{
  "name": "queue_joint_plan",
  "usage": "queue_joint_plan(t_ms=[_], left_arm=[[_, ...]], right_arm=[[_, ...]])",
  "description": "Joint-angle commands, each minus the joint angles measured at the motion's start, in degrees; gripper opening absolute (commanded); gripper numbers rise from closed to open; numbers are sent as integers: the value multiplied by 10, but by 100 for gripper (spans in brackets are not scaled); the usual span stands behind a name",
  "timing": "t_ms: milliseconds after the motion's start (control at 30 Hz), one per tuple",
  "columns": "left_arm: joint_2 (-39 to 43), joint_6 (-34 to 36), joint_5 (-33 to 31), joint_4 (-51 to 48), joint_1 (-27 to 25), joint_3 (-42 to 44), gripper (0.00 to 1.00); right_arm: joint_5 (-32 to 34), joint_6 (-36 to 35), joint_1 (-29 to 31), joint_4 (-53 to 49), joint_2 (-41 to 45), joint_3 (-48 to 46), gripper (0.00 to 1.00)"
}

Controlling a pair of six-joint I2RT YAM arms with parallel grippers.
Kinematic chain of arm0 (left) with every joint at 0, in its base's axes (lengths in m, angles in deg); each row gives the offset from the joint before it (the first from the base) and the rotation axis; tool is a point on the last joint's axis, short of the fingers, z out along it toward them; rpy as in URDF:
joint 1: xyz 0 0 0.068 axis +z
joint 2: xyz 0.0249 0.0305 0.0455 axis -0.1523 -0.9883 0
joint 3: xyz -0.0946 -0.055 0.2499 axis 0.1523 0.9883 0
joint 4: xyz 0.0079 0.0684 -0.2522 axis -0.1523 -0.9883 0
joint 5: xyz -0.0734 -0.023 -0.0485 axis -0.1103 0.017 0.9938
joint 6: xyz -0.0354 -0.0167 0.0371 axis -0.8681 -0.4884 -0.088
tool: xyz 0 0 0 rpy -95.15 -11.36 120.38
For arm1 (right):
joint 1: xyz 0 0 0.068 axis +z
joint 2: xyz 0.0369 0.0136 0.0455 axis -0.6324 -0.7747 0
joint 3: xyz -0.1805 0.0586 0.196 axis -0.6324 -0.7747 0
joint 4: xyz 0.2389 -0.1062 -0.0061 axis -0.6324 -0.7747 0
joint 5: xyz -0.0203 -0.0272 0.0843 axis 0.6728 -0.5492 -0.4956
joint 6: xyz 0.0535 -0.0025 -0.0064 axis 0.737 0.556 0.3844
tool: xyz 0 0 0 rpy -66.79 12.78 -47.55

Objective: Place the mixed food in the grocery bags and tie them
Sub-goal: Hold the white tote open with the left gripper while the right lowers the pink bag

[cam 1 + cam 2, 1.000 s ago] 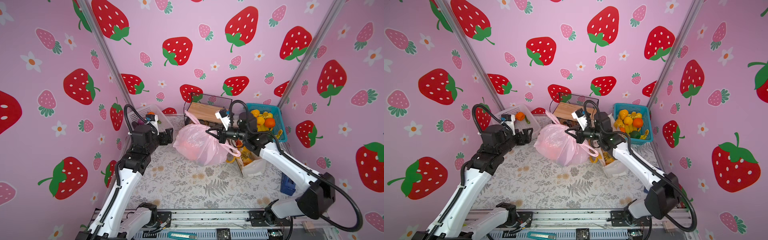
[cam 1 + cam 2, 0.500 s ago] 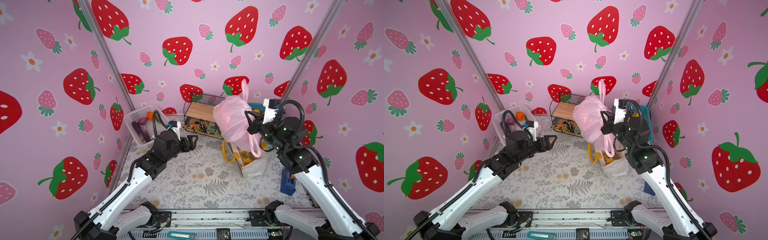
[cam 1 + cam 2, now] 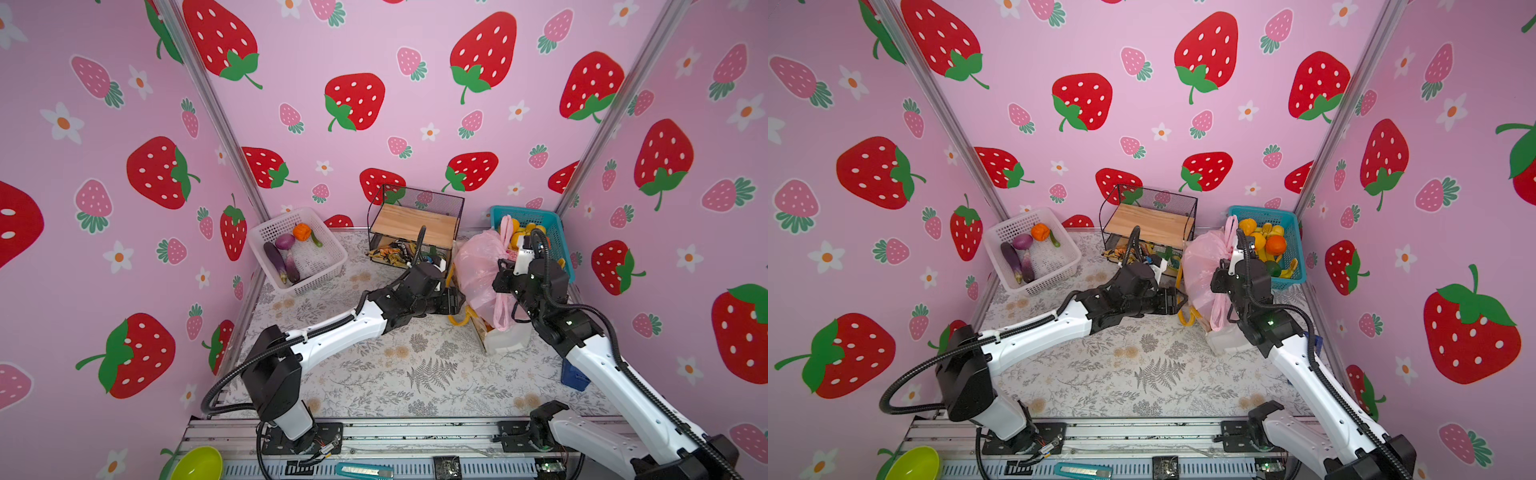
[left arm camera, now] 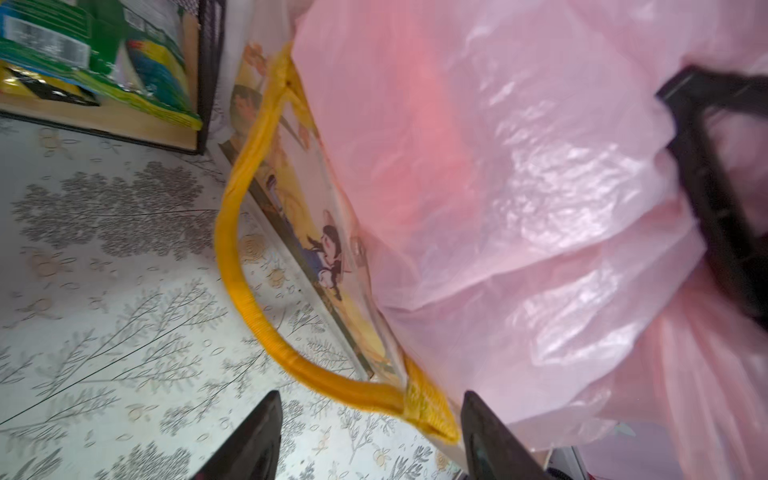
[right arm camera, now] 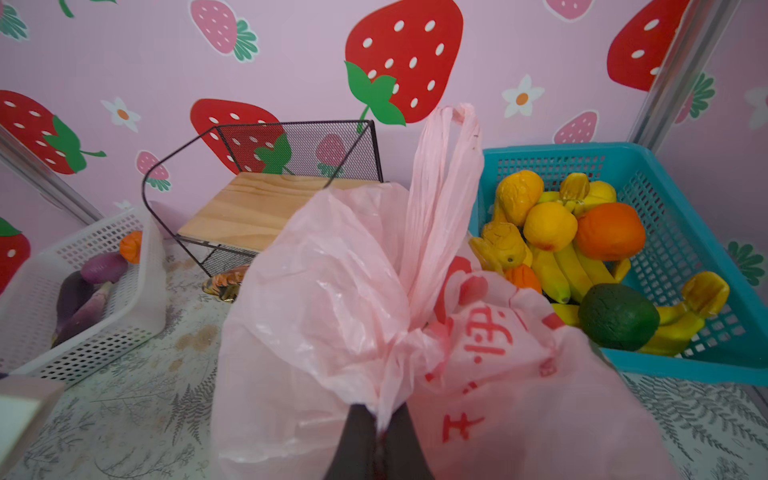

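Observation:
My right gripper (image 5: pixel 380 411) is shut on the gathered neck of the pink grocery bag (image 5: pixel 332 291), one loop handle upright, the other hanging down. In both top views the bag (image 3: pixel 478 266) (image 3: pixel 1202 266) rests in the mouth of the white tote (image 3: pixel 505 336) (image 3: pixel 1225 340) at the right, the right gripper (image 3: pixel 500 274) against its side. A reddish shape shows through the plastic (image 4: pixel 498 187); the food inside cannot be made out. My left gripper (image 4: pixel 370 399) (image 3: pixel 457 301) is open, low beside the tote, with the tote's yellow handle (image 4: pixel 237 249) just ahead of its fingertips.
A white basket (image 3: pixel 299 249) with eggplants, an onion and a small pumpkin stands at the back left. A wire shelf with a wooden board (image 3: pixel 415 224) has snack packets (image 3: pixel 390 253) under it. A blue basket (image 3: pixel 552 232) of fruit sits behind the tote.
The right arm lifted the pink bag from the middle of the table and carried it right onto the tote. The left arm swung from the white basket across to the tote's handle, jaws narrowing.

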State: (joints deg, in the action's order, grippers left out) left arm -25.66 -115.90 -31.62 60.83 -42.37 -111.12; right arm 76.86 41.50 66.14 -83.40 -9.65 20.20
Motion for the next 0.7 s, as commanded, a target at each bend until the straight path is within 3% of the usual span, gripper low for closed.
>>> queue_joint_plan(t_ms=[0,100,267,433,667], left_arm=[[-49,-20,30,-6,-4,-55,62],[-83,-30,41,-20,-9,-78,57],[-90,-47,47,-3,-12,-62,50],[-92,-55,71,13,-13,-49,31],[-42,-34,80,37,-9,-29,0]], right_arm=[[-39,-1,-26,-16,-12,1,0],[-38,-26,-33,-43,-30,19,0],[24,-71,-41,-75,-50,50,0],[49,-88,-42,-78,-60,64,0],[-83,-77,-39,-104,-82,83,0]])
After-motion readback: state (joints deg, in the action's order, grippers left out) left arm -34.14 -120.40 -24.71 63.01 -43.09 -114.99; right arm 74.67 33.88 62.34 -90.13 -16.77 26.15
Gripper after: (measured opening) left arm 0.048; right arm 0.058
